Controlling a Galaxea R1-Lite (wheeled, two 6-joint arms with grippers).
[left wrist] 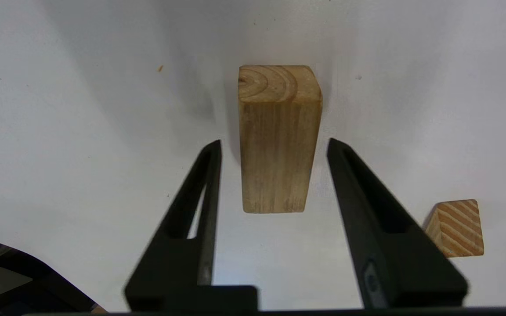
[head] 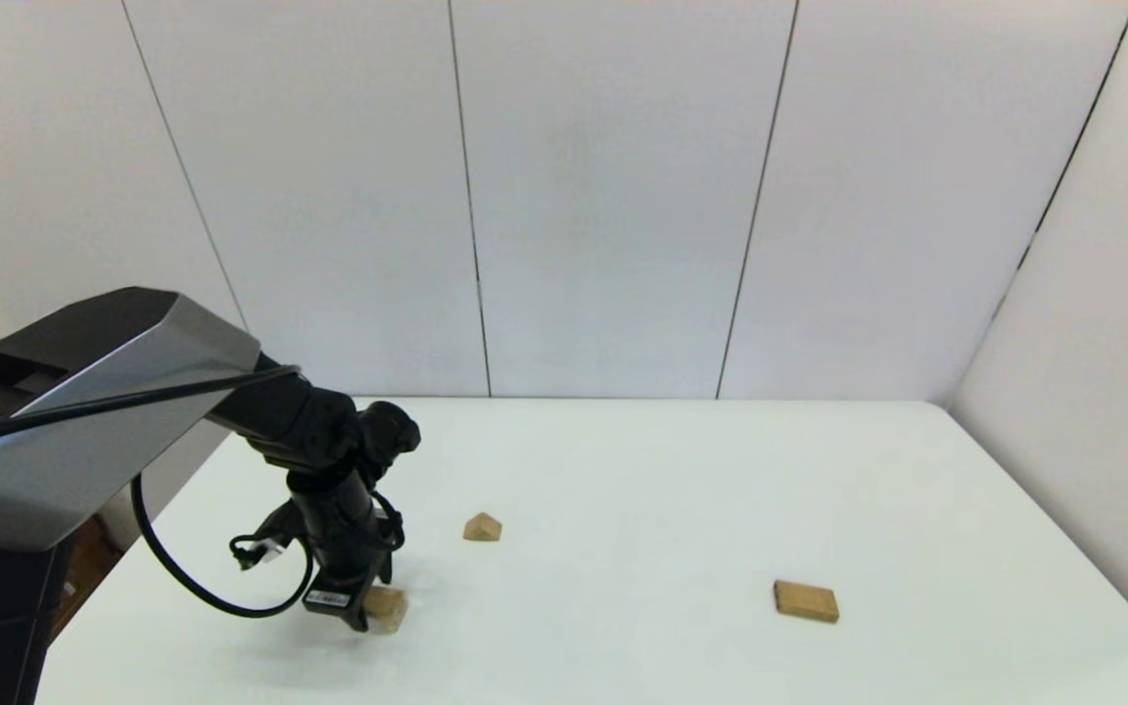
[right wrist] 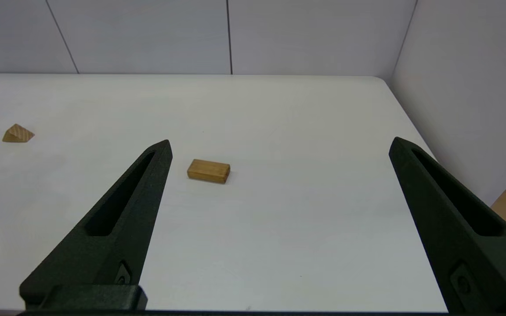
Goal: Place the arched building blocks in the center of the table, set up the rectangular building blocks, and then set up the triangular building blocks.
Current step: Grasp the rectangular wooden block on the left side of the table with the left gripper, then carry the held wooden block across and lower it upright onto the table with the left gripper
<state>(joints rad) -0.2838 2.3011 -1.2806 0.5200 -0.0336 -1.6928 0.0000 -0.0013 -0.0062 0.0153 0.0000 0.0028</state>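
Left wrist view shows the open left pincer (left wrist: 274, 145) around the hard, light arched block (left wrist: 278, 140); grab its flat sides.

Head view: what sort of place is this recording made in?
Probably a lab or test cell set up for robot trials: a bare white table closed in by plain white wall panels, with only three wooden building blocks on it. The left gripper hangs open around the arched block.
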